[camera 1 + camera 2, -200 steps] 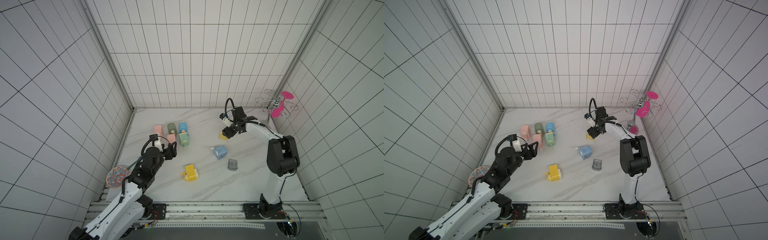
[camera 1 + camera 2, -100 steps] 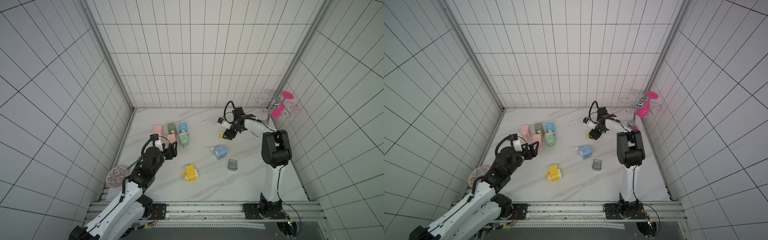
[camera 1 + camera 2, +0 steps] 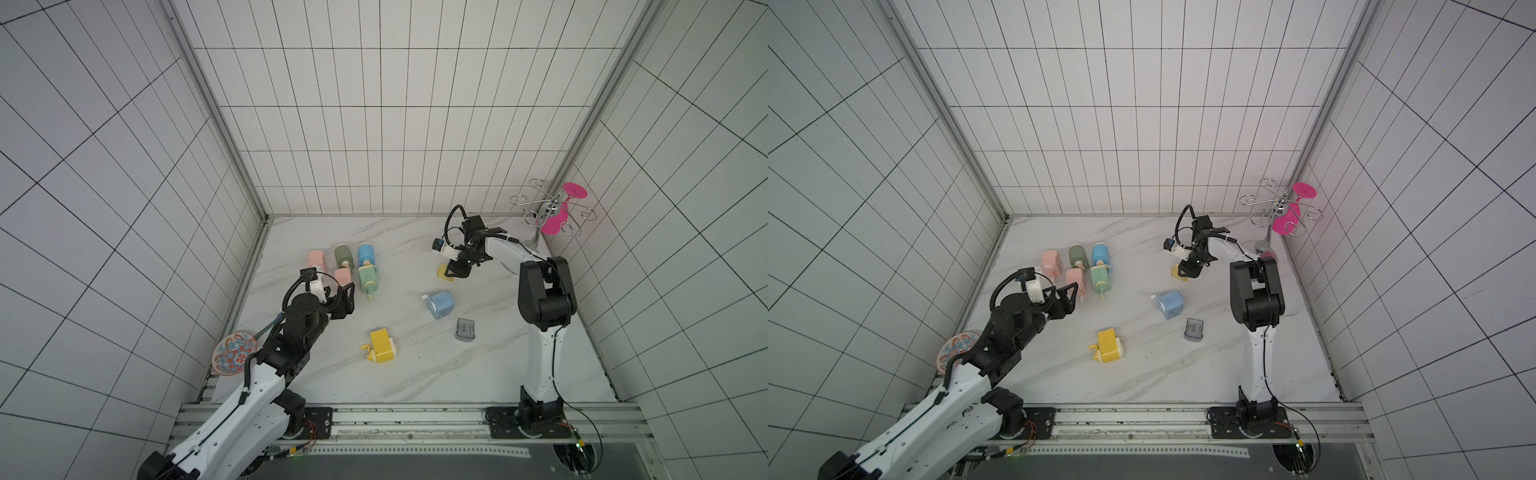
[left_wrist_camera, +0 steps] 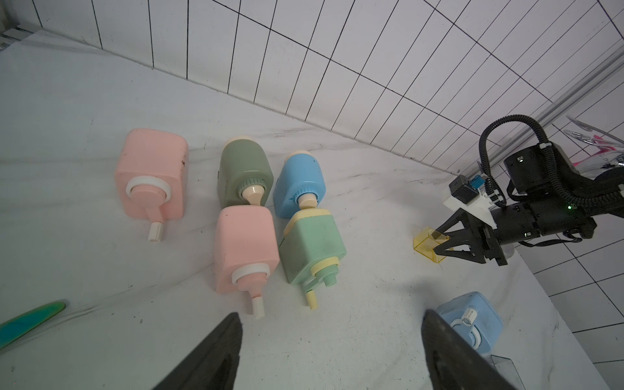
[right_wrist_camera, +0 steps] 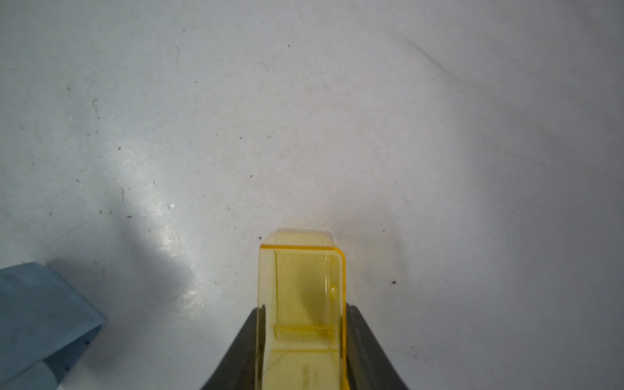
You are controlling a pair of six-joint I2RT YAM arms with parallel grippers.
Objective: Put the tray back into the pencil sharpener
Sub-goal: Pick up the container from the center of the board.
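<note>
In both top views the yellow tray point(image 3: 442, 272) point(image 3: 1176, 272) is small and partly covered by the right gripper point(image 3: 452, 274) point(image 3: 1185, 273), so only its outer end shows. In the right wrist view the tray point(image 5: 300, 287) is clear, but its near end and the two dark fingers point(image 5: 236, 354) run off the edge of the picture. A blue sharpener point(image 5: 40, 320) is cut off at a corner there. In the left wrist view a grey tray point(image 4: 503, 366) shows only as a sliver behind one finger. The opening of the yellow pencil sharpener point(image 3: 382, 345) point(image 3: 1109, 345) cannot be made out from above.

The yellow tray rests on the tabletop point(image 3: 415, 374) towards the back right. It lies between the right jaws, and its far end sticks out past the fingertips. The left wrist view shows the same thing from the side, with the fingertips of the right gripper point(image 4: 435, 242) over the end of the tray point(image 4: 426, 243). The yellow pencil sharpener lies on its side well apart from the tray, nearer the front. The blue sharpener point(image 3: 440, 304) lies between them, and the grey tray point(image 3: 464, 329) sits just beside it.

The right jaws are drawn in narrow. Each finger lies flat against one side wall of the yellow tray, clamping it. The left gripper point(image 4: 331, 315) point(image 3: 343, 297) hangs above the tabletop beside a cluster of pastel sharpeners point(image 4: 243, 250). Its jaws are spread wide and released, with nothing between them.
</note>
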